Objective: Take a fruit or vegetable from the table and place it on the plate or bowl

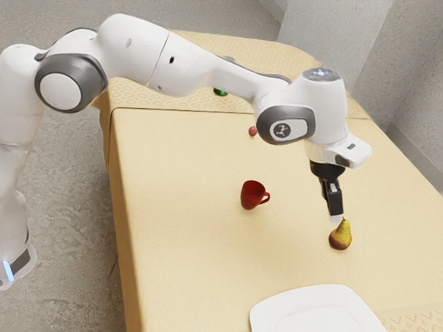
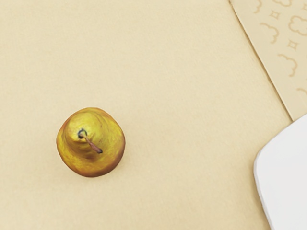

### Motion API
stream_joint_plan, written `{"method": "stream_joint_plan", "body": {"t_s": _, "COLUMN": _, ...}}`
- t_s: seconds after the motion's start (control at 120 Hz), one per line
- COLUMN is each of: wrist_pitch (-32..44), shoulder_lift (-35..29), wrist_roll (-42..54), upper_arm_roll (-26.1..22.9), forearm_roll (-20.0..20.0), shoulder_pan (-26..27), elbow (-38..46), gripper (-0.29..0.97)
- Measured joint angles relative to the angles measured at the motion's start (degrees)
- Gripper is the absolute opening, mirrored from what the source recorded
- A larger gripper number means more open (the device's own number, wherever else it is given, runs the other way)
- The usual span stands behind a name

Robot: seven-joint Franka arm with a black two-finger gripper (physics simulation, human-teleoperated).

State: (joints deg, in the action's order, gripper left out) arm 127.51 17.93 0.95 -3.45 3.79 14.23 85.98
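Jaw state: I couldn't tell, side-on. Black gripper pointed straight down, just above the upright golden-brown pear on the tan table. Forearm sloped in from the exterior view's left. White rounded-square plate sat near the pear, not touching it.

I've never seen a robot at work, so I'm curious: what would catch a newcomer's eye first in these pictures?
The big white arm reaches in from the exterior view's left, its black gripper hanging just above a golden pear standing upright on the table. Then a red mug stands to the pear's left in that view, and a white plate lies nearer the camera.
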Motion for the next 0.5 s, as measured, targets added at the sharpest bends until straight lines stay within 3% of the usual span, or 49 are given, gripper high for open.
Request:
{"method": "stream_joint_plan", "body": {"t_s": 0.2, "wrist_pitch": 13.91, "shoulder_lift": -2.55, "wrist_roll": 0.18, "upper_arm_roll": -0.07, "forearm_roll": 0.4, "shoulder_pan": -0.05, "elbow": 10.04, "gripper": 0.68}}
{"method": "stream_joint_plan", "body": {"t_s": 0.5, "wrist_pitch": 26.12, "shoulder_lift": -2.58, "wrist_roll": 0.41, "upper_arm_roll": -0.18, "forearm_roll": 1.42, "shoulder_pan": -0.08, "elbow": 14.48, "gripper": 0.68}}
